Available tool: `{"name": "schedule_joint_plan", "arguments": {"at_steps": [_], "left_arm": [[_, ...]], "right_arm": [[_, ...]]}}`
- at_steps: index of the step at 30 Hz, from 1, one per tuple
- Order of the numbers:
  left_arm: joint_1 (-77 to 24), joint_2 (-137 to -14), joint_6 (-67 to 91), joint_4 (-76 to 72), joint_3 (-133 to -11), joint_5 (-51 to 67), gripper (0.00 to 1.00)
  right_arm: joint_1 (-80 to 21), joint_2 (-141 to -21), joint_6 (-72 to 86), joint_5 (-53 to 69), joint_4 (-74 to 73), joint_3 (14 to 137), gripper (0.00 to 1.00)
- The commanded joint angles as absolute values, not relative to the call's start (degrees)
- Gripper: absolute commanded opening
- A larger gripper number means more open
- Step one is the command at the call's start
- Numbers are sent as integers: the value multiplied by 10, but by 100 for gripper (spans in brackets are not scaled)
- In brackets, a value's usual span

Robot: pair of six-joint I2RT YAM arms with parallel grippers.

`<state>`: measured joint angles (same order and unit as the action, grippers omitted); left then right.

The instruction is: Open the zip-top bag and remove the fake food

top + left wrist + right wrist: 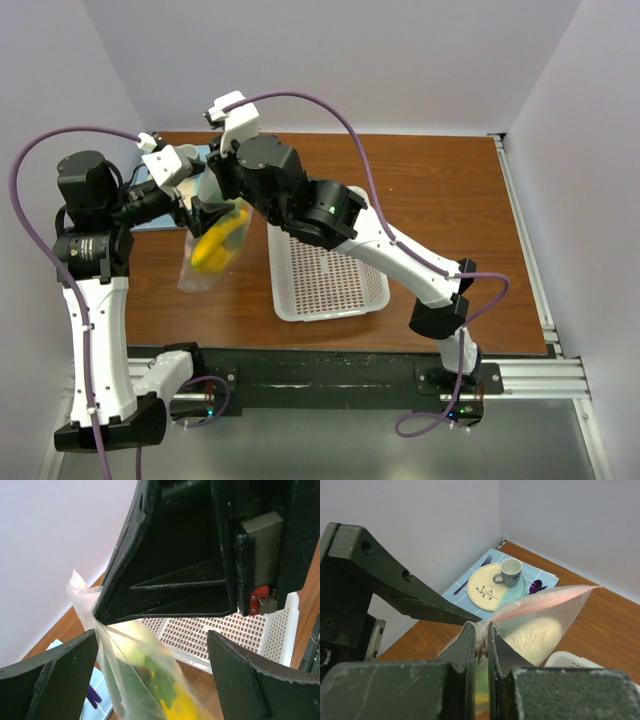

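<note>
The zip-top bag hangs in the air over the table's left side, its pinkish zipper strip uppermost. The fake food shows through it: yellow and green pieces and a cream-white piece. My right gripper is shut on the bag's top edge and holds it up. My left gripper is wide open around the bag. The bag's edge runs beside its left finger. In the top view the left gripper sits beside the bag's top.
A white mesh basket stands on the table right of the bag and shows in the left wrist view. A blue placemat with a plate, a cup, a fork and a purple spoon lies at the back left corner.
</note>
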<state>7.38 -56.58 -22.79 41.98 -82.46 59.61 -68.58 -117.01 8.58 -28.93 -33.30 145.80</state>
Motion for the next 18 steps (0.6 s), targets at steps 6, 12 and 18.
{"name": "schedule_joint_plan", "arguments": {"at_steps": [6, 12, 18], "left_arm": [[77, -574, -277, 441, -803, 593, 66], [77, -591, -298, 450, -805, 610, 31], [78, -595, -290, 435, -802, 599, 27]], "right_arm": [[-687, -1160, 93, -283, -294, 1474, 0], [-687, -1165, 103, -252, -300, 1465, 0], [-687, -1166, 116, -214, -308, 1454, 6]]}}
